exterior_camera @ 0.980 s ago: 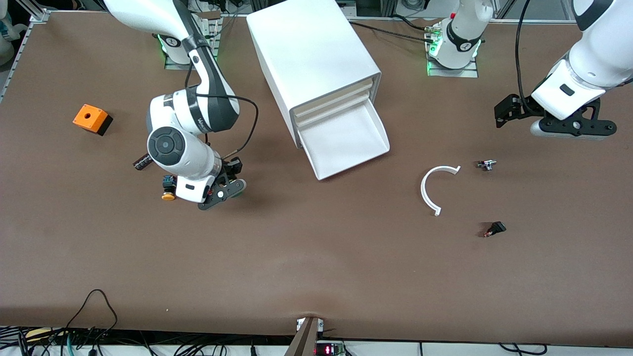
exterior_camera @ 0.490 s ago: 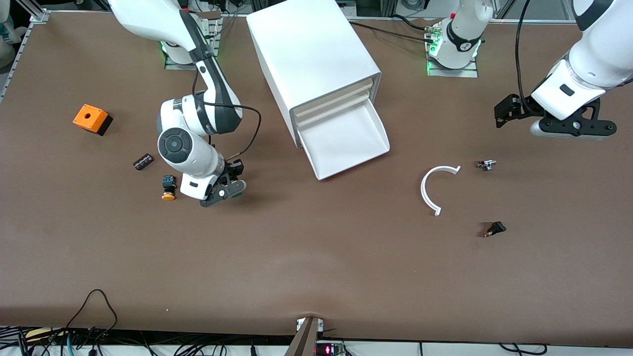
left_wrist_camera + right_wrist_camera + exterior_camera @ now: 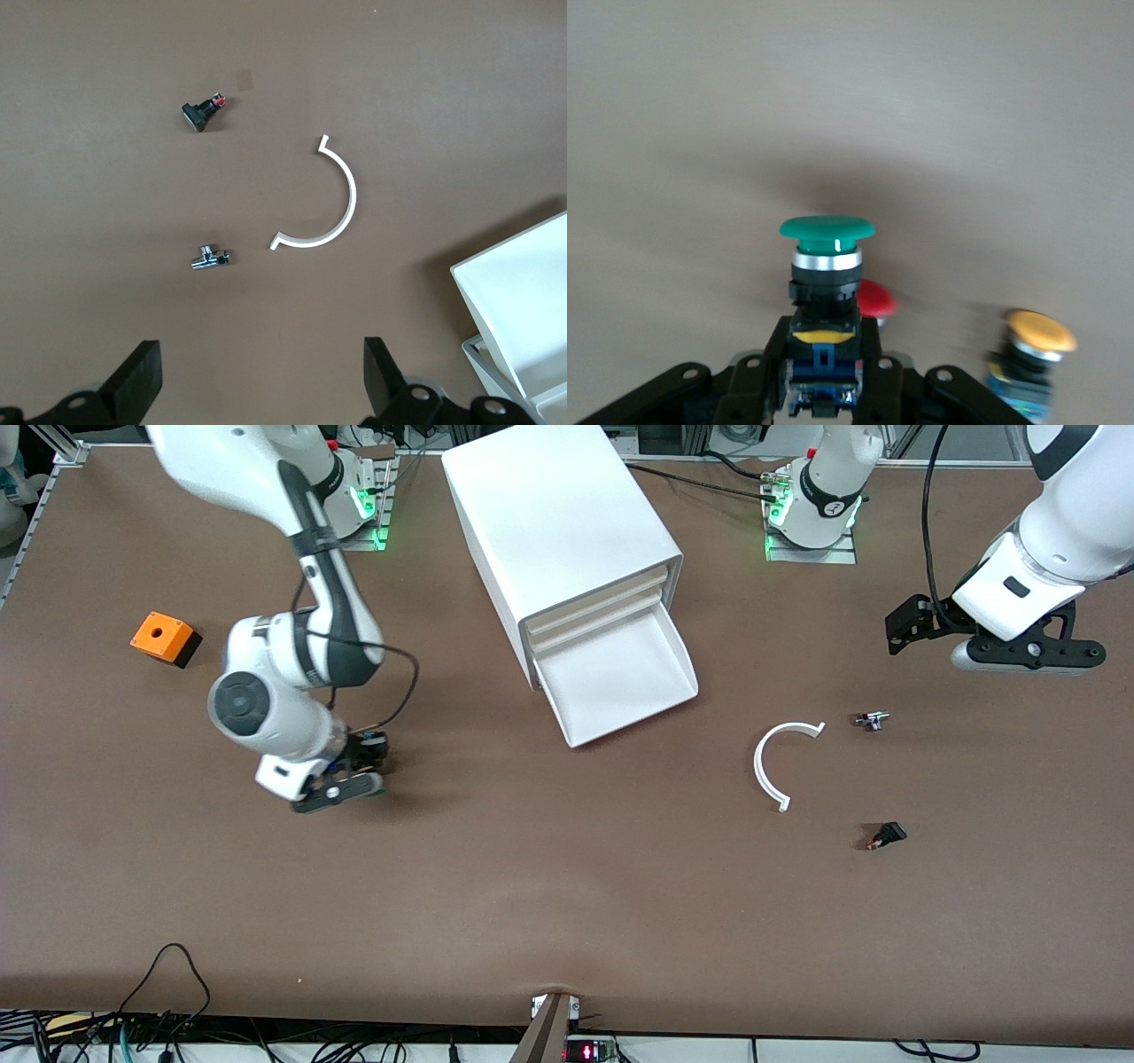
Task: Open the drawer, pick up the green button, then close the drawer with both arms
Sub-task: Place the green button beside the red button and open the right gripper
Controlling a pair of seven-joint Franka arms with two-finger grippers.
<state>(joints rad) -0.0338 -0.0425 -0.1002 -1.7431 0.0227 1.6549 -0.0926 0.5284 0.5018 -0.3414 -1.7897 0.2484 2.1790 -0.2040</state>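
Yellow-capped button (image 3: 1035, 354) blurred; red cap (image 3: 877, 299) half hidden.

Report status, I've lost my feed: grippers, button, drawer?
Right gripper shut on green button, over table toward right arm's end. Left gripper open, waiting. Lowest drawer open, nothing blocking it.

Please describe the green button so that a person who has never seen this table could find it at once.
Start at the white cabinet with its lowest drawer pulled open, then look toward the right arm's end of the table. There the right gripper is shut on the green button. Its cap is green; the buttons beside it have red and yellow caps.
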